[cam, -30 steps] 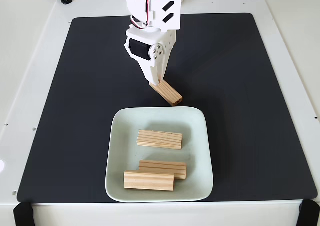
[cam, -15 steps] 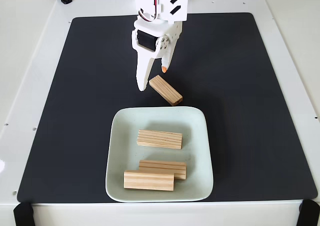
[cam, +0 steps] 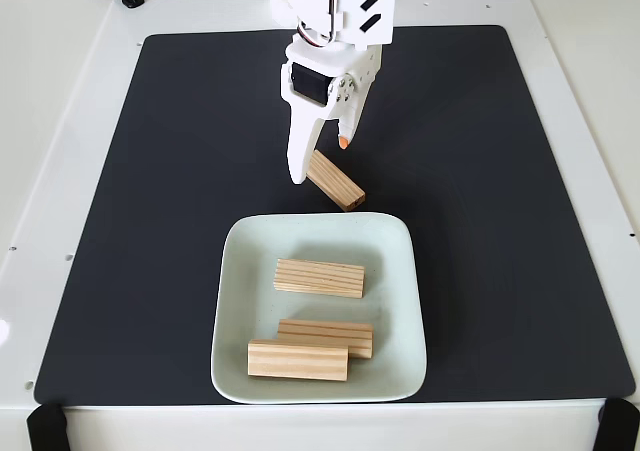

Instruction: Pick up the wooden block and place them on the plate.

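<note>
One wooden block (cam: 337,183) lies slanted on the black mat, just beyond the far rim of the pale plate (cam: 392,271). My white gripper (cam: 320,161) hangs over the block's far left end and is open. Its long white finger (cam: 297,166) is on the left of that end and its orange-tipped finger (cam: 343,141) is on the right; nothing is gripped. Three more wooden blocks rest on the plate: one across the middle (cam: 319,278) and two touching side by side near the front (cam: 326,335) (cam: 298,360).
The black mat (cam: 480,191) covers most of the white table (cam: 580,91). Open mat lies left and right of the plate and arm. Black clamps sit at the table's front corners (cam: 45,426).
The gripper, low and closed at the block's far end a second ago, has opened and shifted right. The block on the mat has not moved.
</note>
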